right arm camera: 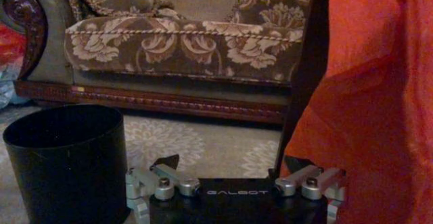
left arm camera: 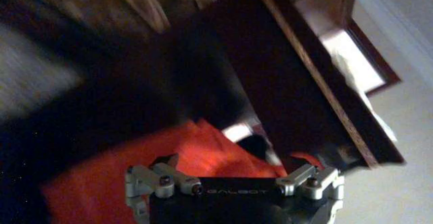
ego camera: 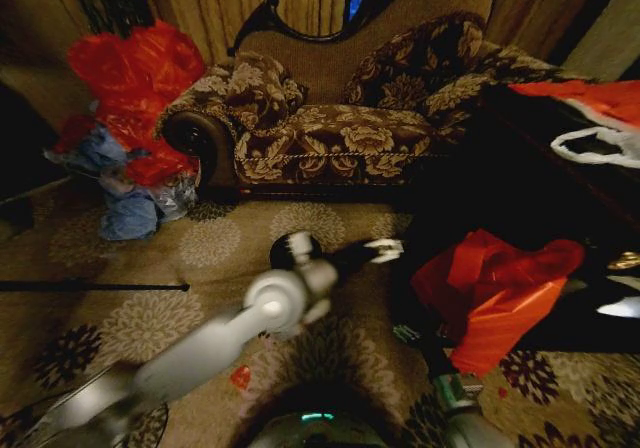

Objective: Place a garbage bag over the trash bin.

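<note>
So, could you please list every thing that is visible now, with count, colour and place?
garbage bag: one, red, hanging at the dark table's edge, front right.
trash bin: one, black, on the carpet, no bag on it.
sofa: one, brown floral, behind.
red sacks: a heap, left of the sofa.
blue bags: a few, on the floor below the sacks.
table: one, dark, right.
left gripper: reaching toward the bag.
right gripper: between bin and bag.

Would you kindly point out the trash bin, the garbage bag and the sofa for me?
trash bin (right arm camera: 68,168): right wrist view, on its black side wall.
garbage bag (ego camera: 495,293): head view, on its crinkled red middle.
sofa (right arm camera: 182,46): right wrist view, on the seat cushion's front.
</note>
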